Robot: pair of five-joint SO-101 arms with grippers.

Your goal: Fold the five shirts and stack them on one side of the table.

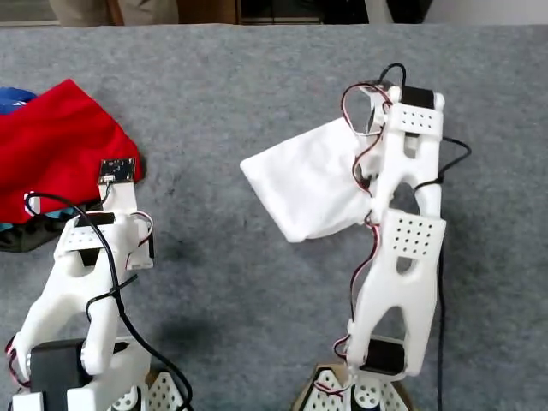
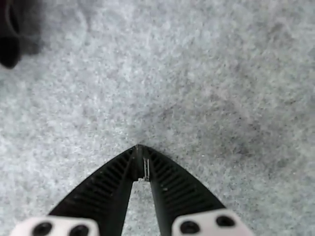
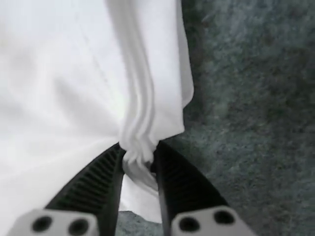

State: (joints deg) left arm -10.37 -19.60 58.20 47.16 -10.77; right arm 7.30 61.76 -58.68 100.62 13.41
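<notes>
Bunched white shirt (image 3: 74, 73) (in R gripper (image 3: 139, 153))

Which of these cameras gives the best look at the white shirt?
The high view: the white shirt shows almost whole over the grey table, beside the right arm. The right wrist view gives a close look at a bunched fold pinched in the right tool. The left wrist view looks past the left tool at table.

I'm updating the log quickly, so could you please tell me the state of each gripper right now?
Left gripper: closed, holding nothing.
Right gripper: closed on a bunched fold of the white shirt.
</notes>
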